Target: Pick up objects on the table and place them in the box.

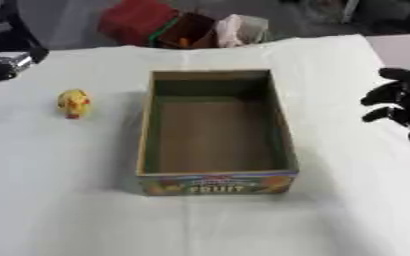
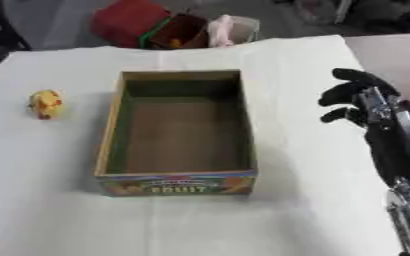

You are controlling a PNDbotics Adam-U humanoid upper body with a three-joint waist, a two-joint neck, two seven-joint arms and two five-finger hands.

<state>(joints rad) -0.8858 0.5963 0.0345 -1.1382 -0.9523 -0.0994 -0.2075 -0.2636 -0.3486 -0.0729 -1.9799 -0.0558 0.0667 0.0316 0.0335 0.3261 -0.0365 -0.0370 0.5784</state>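
Note:
An open cardboard box (image 1: pixel 213 182) with a colourful "FRUIT" label on its near wall stands mid-table; only its brown floor shows inside. To the left of it, apart from it, a small yellow toy with red marks (image 1: pixel 73 103) stands on the white cloth. My right hand (image 2: pixel 359 96) hovers to the right of the box. Its fingers are relaxed, point toward the box and hold nothing. The right forearm runs down to the lower right corner. A black and silver part of my left hand (image 1: pixel 5 65) shows at the upper left edge, behind the toy.
The white cloth (image 1: pixel 77 210) covers most of the table. Beyond its far edge lie a red bag (image 1: pixel 137 19), a brown container (image 1: pixel 187 31) and a pinkish bundle (image 1: pixel 237 29). The cloth's right edge (image 2: pixel 366 50) runs just behind my right hand.

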